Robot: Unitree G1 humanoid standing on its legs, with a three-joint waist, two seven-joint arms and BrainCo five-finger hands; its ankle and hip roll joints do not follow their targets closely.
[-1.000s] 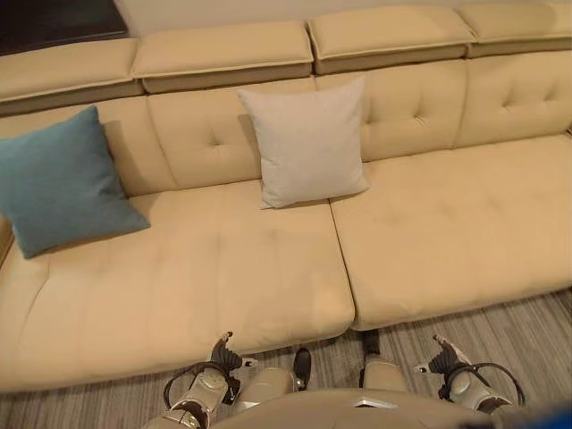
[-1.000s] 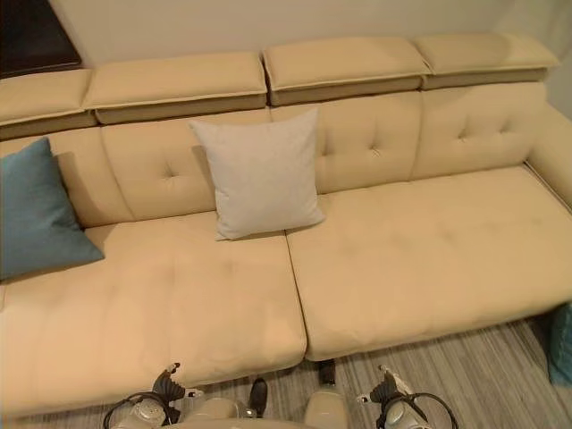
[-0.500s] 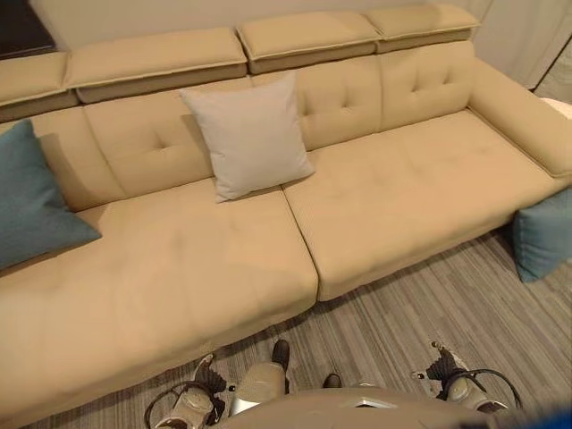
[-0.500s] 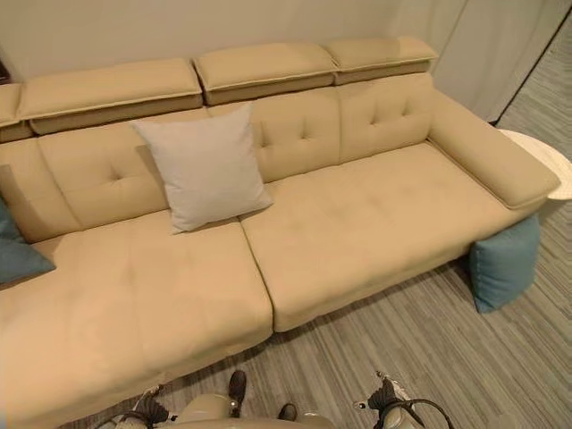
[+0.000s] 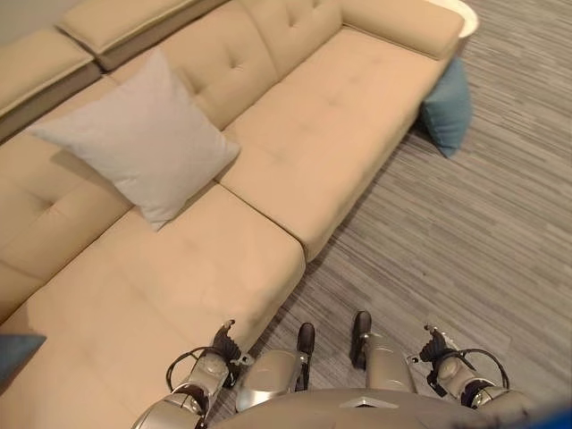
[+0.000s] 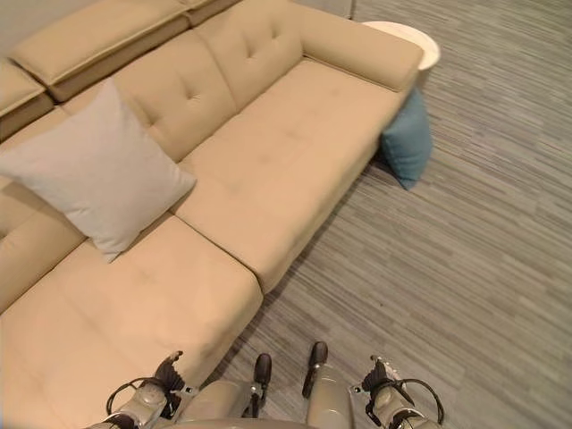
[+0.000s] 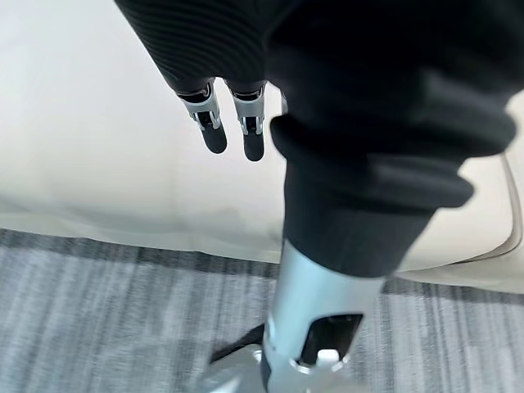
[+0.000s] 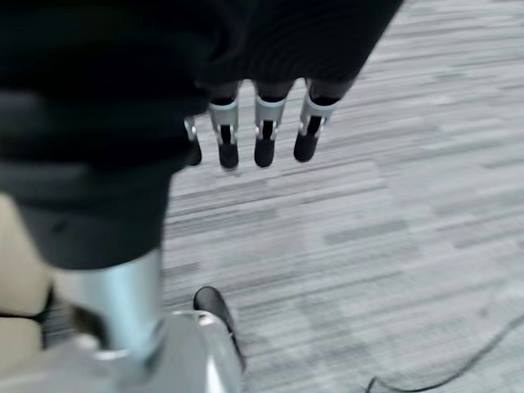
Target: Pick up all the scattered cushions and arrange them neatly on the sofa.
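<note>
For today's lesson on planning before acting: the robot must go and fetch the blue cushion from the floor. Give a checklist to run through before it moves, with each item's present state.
1. Target located: blue cushion on the floor, leaning against the sofa's end below the armrest. Ok.
2. Left hand free: fingers straight, holding nothing. Ok.
3. Right hand free: fingers straight, holding nothing. Ok.
4. Floor between robot and cushion free of obstacles. Ok.
5. Room on the sofa: the seat beside the grey cushion is bare. Ok.
6. Clearance from the round white table behind the armrest: cannot tell.
</note>
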